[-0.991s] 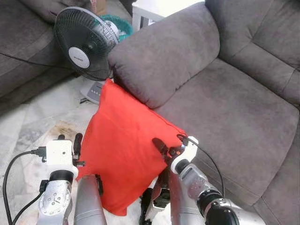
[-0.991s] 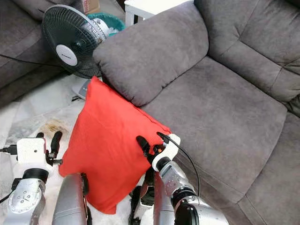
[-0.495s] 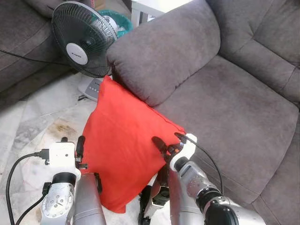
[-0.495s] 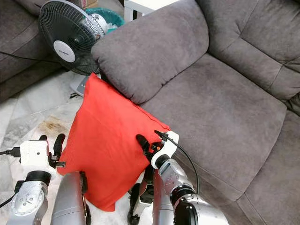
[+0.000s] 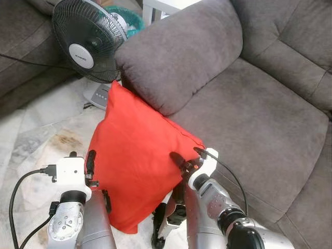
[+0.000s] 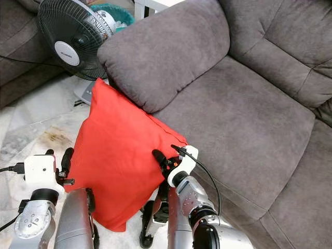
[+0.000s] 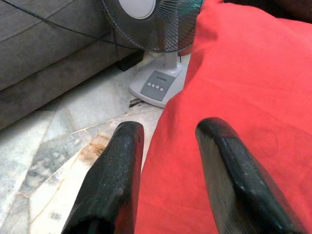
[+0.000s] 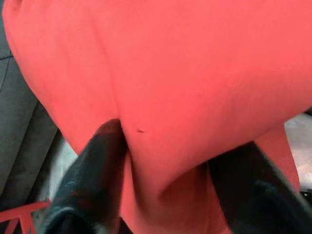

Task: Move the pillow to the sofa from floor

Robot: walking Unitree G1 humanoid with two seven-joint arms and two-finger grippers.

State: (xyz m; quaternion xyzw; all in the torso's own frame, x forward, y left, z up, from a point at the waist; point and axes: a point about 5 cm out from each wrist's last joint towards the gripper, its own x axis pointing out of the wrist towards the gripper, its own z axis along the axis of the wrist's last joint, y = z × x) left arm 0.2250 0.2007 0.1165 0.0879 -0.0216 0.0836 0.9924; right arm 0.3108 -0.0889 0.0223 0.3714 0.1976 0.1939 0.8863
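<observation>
The red pillow is up off the marble floor, held between the two arms in front of the grey sofa, its top corner leaning against the sofa's padded armrest and its lower corner hanging near the robot's legs. The right end effector is clamped on the pillow: in the right wrist view red cloth bulges between its two black fingers, a fold pinched between them. The left end effector has its fingers apart, straddling the pillow's left edge, one finger over the red cover and the other over the floor; whether the inner finger actually presses the fabric is hard to tell from this angle. Just beyond the pillow stands a black pedestal fan, its white base close to the pillow's far corner. The step in hand looks like the carry, the lift done and the placing not yet begun. The next move would call for swinging the pillow up and to the right over the seat cushion, clearing the armrest and staying off the fan, then freeing it once it rests on the seat.
</observation>
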